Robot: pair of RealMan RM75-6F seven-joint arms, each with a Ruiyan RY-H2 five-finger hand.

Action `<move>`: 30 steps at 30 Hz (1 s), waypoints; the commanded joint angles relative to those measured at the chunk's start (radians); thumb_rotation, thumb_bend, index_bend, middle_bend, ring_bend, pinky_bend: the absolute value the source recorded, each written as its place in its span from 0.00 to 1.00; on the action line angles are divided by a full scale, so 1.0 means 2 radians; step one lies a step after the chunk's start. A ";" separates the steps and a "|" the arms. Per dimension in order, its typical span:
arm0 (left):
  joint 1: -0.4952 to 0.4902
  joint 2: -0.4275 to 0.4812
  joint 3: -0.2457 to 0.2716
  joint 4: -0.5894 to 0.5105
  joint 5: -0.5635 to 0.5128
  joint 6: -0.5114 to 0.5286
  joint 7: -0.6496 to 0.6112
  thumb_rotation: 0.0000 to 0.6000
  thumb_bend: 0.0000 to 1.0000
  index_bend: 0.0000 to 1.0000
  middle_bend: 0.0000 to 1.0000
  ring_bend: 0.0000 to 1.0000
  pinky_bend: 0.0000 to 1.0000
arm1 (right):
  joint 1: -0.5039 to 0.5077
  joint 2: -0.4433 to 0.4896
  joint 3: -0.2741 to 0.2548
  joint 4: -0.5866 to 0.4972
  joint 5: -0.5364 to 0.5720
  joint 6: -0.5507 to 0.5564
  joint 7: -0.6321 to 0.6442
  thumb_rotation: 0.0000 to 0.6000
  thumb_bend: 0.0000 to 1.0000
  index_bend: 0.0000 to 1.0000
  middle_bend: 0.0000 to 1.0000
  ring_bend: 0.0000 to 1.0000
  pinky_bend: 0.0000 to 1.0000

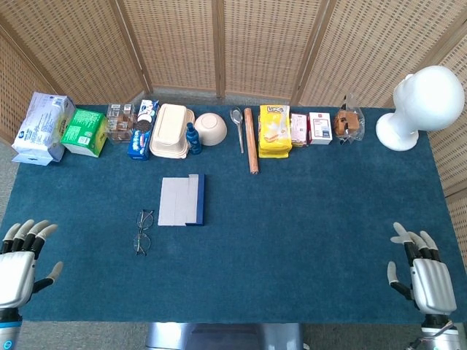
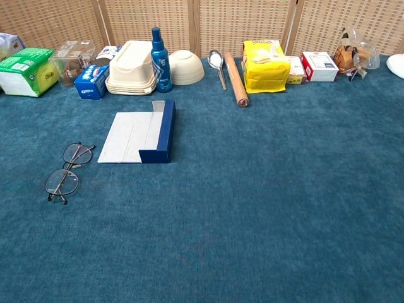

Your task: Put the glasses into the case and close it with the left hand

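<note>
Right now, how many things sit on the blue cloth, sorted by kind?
Task things: 2 (glasses, case)
Boxes and packets: 9
Bottle: 1
Bowl: 1
Spoon: 1
Rolling pin: 1
Mannequin head: 1
Total: 16
</note>
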 commanded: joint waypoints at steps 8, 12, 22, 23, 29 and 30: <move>-0.045 0.013 -0.007 0.036 0.005 -0.068 -0.002 1.00 0.24 0.24 0.19 0.10 0.00 | -0.008 0.009 0.004 -0.005 0.001 0.015 0.000 1.00 0.54 0.08 0.30 0.16 0.10; -0.075 0.008 -0.008 0.066 0.005 -0.115 -0.003 1.00 0.24 0.25 0.18 0.08 0.00 | -0.012 0.015 0.004 -0.010 0.001 0.022 -0.003 1.00 0.54 0.08 0.30 0.15 0.10; -0.135 -0.053 -0.018 0.169 0.014 -0.178 0.009 1.00 0.24 0.23 0.10 0.00 0.00 | -0.019 0.010 0.003 -0.015 0.004 0.026 -0.013 1.00 0.54 0.08 0.29 0.16 0.10; -0.142 -0.061 -0.018 0.183 0.018 -0.183 0.020 1.00 0.24 0.23 0.09 0.00 0.00 | -0.020 0.010 0.004 -0.016 0.003 0.029 -0.014 1.00 0.54 0.08 0.29 0.16 0.10; -0.163 -0.099 -0.019 0.230 0.021 -0.201 0.022 1.00 0.24 0.21 0.07 0.00 0.00 | -0.026 0.013 0.006 -0.021 0.003 0.040 -0.020 1.00 0.54 0.08 0.29 0.16 0.10; -0.167 -0.107 -0.019 0.239 0.022 -0.201 0.020 1.00 0.24 0.21 0.07 0.00 0.00 | -0.027 0.013 0.006 -0.022 0.003 0.042 -0.021 1.00 0.54 0.08 0.29 0.16 0.10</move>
